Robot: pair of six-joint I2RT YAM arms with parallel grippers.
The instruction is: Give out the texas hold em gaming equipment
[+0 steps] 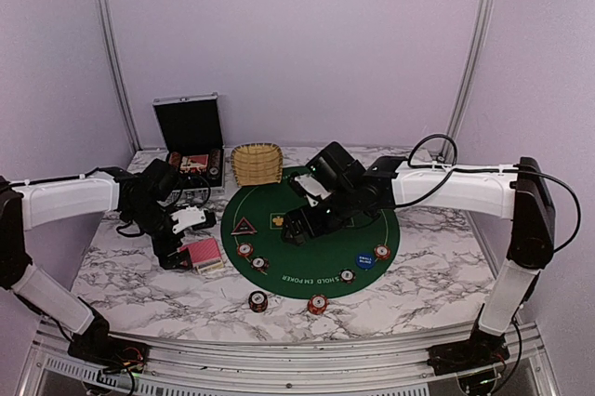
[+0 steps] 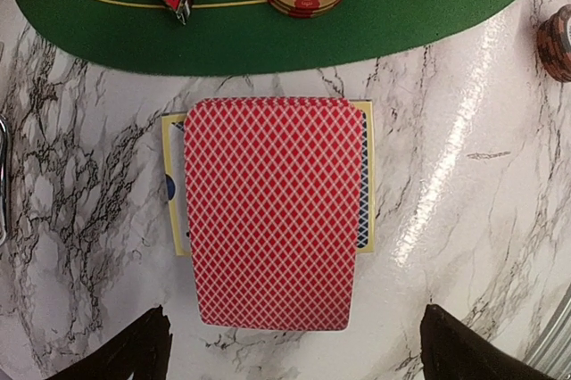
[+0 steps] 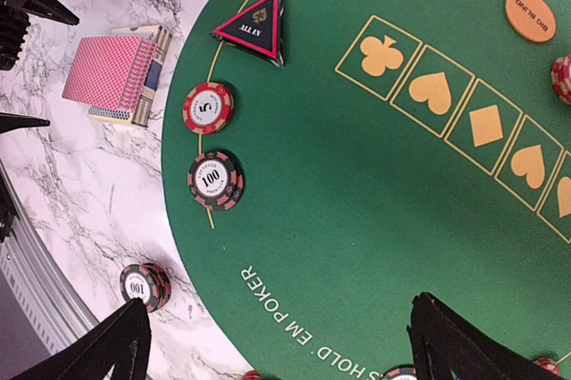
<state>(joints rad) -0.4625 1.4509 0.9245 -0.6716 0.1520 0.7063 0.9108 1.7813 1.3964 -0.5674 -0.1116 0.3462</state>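
Observation:
A deck of red-backed playing cards point(image 2: 272, 210) lies on a yellow-and-blue card box on the marble, just left of the green poker mat point(image 1: 316, 238). My left gripper point(image 2: 290, 353) hovers open at the deck's near end, touching nothing. Over the mat's middle my right gripper point(image 3: 277, 353) is open and empty. On the mat's left lie a dark triangular marker point(image 3: 254, 28), a "5" chip point(image 3: 209, 108) and a "100" chip point(image 3: 214, 179). An orange disc point(image 3: 529, 15) and a blue disc point(image 1: 364, 260) also rest on the mat.
Two more chip stacks point(image 1: 257, 300) point(image 1: 317, 303) stand on the marble by the mat's near edge. An open silver-edged black case point(image 1: 190, 140) and a wicker basket point(image 1: 257, 164) stand at the back. Chips point(image 1: 382, 252) sit at the mat's right.

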